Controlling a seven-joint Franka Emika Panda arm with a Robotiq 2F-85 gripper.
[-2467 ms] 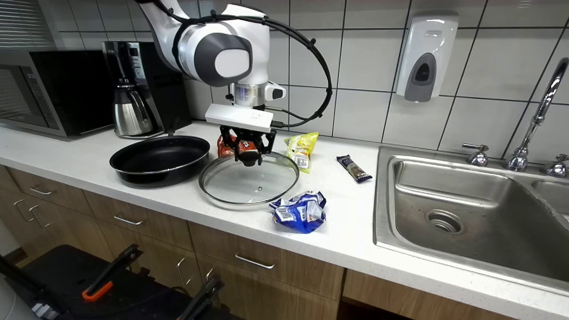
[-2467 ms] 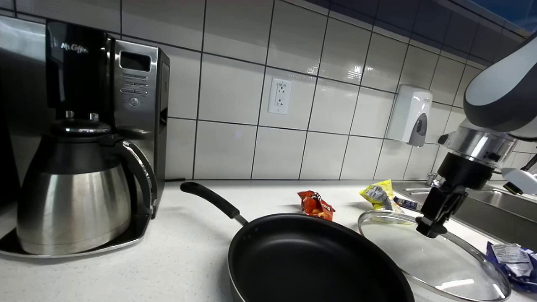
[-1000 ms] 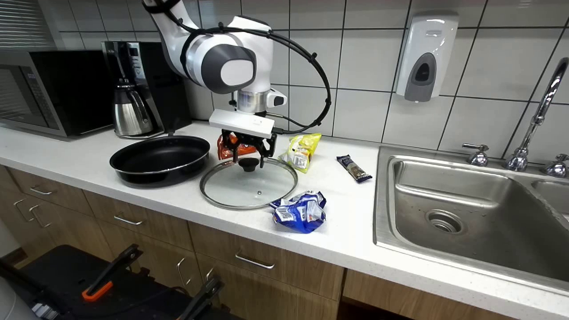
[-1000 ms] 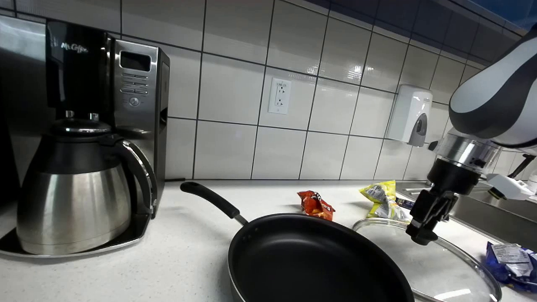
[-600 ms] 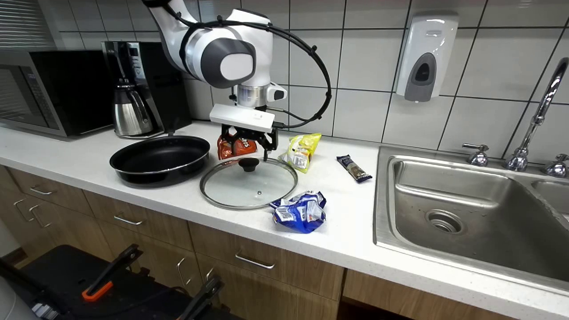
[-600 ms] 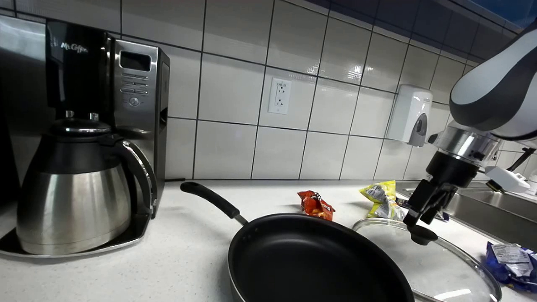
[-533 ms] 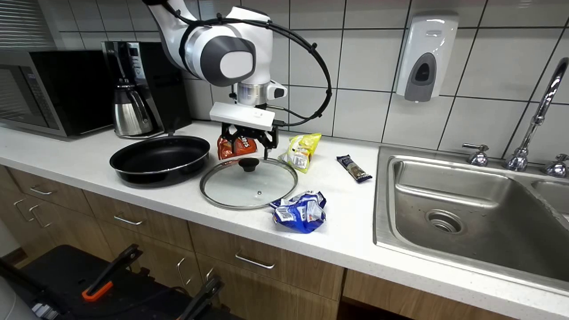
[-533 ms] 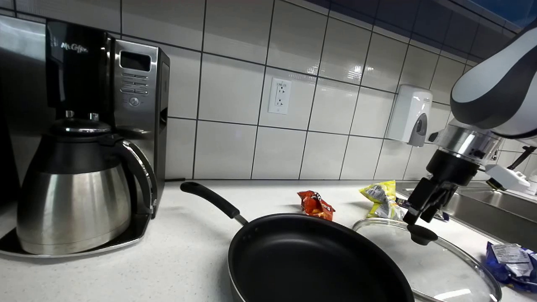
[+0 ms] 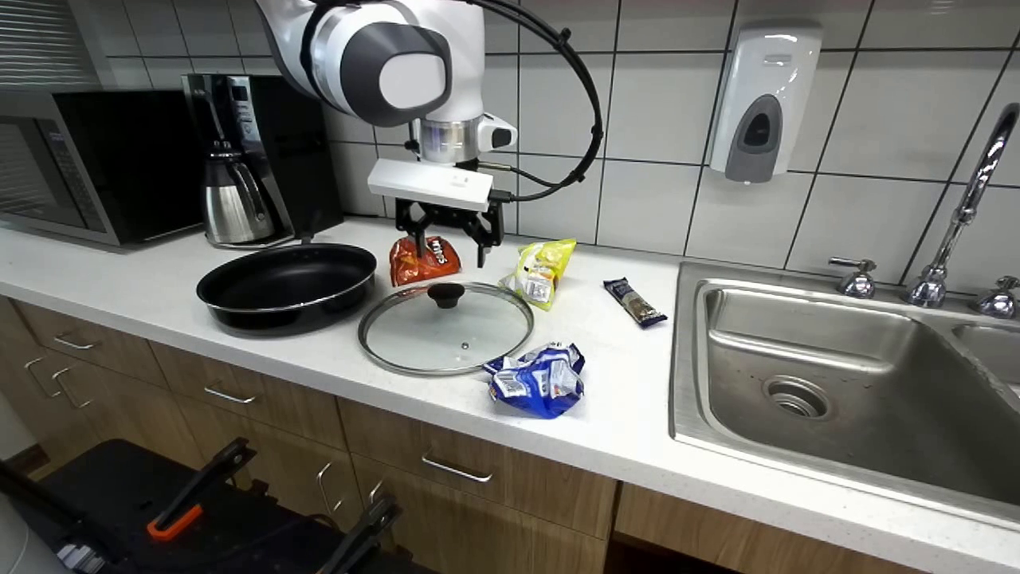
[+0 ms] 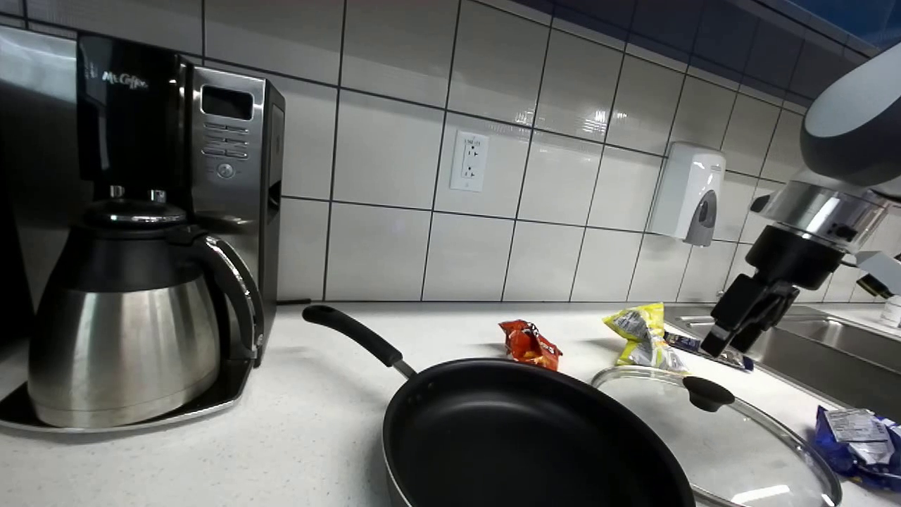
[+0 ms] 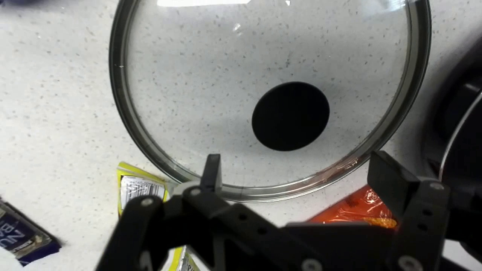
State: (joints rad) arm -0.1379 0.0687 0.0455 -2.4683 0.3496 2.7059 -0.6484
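The claw (image 9: 450, 255), jaws wide and empty, is hovering before us above the far side of the glass lid (image 9: 442, 339), which is lying on the counter (image 9: 629, 383) right of the frying pan (image 9: 287, 275), black knob (image 9: 446, 295) pointing up, presumably for an easy grasp.

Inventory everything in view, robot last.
Counter: 1, white, along wall
Lid: 1, clear glass, on counter
Pan: 1, black, beside lid
Red bag: 1, red, near pan
Yellow bag: 1, yellow, near lid
Blue bag: 1, blue, near lid
Sink: 1, steel, in counter
Snack bar: 1, navy, near sink
Faucet: 1, chrome, behind sink
Soap dispenser: 1, white, on wall
Outlet: 1, white, on wall
Microwave: 1, black, on counter
Coffeemaker: 1, black and silver, beside microwave
Carafe: 1, silver, in coffeemaker
Cabinets: several, brown, below counter
Clamps: 2, mainly black, before cabinets
Arm: 1, white, above counter
Gripper: 1, black, open, near lid
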